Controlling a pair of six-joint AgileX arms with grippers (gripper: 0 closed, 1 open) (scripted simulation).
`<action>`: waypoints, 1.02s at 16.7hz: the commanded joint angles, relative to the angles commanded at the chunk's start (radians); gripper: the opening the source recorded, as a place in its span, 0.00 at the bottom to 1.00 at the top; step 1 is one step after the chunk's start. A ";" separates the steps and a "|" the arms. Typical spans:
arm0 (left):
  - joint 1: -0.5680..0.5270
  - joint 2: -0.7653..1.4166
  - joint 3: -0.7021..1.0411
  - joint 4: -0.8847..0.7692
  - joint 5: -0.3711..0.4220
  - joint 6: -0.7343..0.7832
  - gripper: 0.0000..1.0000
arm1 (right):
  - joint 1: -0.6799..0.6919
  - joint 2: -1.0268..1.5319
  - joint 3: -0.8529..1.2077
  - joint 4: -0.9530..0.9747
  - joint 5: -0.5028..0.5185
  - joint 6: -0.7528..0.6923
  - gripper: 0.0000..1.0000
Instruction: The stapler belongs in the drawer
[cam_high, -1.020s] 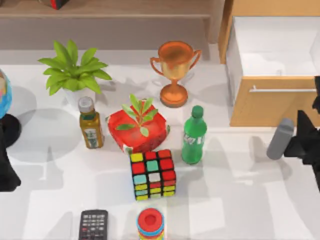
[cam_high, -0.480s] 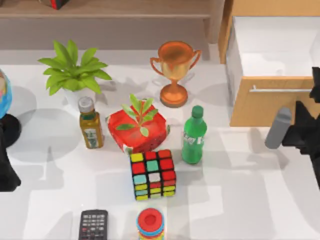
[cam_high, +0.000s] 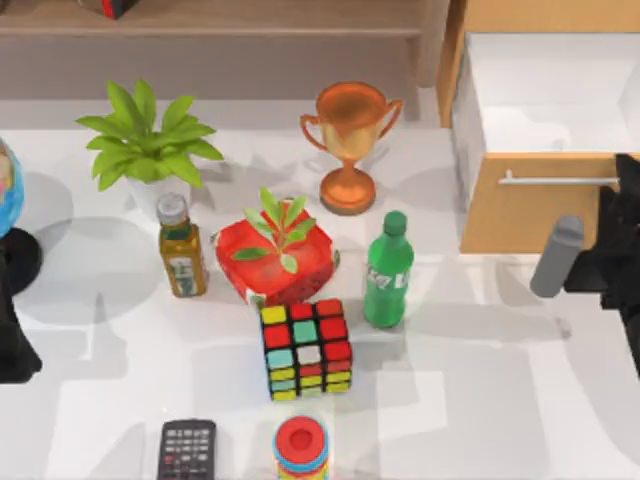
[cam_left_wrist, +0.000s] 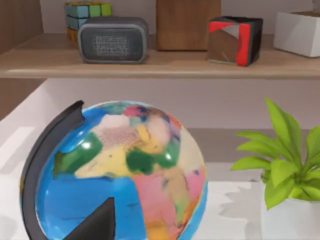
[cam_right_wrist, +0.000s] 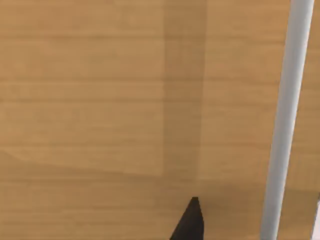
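The surface (cam_high: 480, 400) carries a crowd of things on its left and middle, but the work is all at the top view's right. There the drawer (cam_high: 535, 205) stands pulled open, its white inside bare and its silver bar handle (cam_high: 555, 180) running across the tan front. The right wrist view looks straight at that tan front with the handle (cam_right_wrist: 285, 125) beside it, so the arm is close to the drawer face and not over the cavity.

The right gripper (cam_high: 592, 270) sits at the right edge, just in front of the drawer front, near the handle.

To do this step well, I judge the drawer should be pushed shut by its front.

The left gripper (cam_high: 15, 340) is parked at the left edge beside the globe (cam_left_wrist: 115, 170); whether it is wide or narrow I cannot tell.
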 joint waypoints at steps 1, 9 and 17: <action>0.000 0.000 0.000 0.000 0.000 0.000 1.00 | 0.000 0.000 0.000 0.000 0.000 0.000 0.25; 0.000 0.000 0.000 0.000 0.000 0.000 1.00 | 0.000 0.000 0.000 0.000 0.000 0.000 0.00; 0.000 0.000 0.000 0.000 0.000 0.000 1.00 | -0.017 0.020 0.057 -0.042 -0.014 0.002 0.00</action>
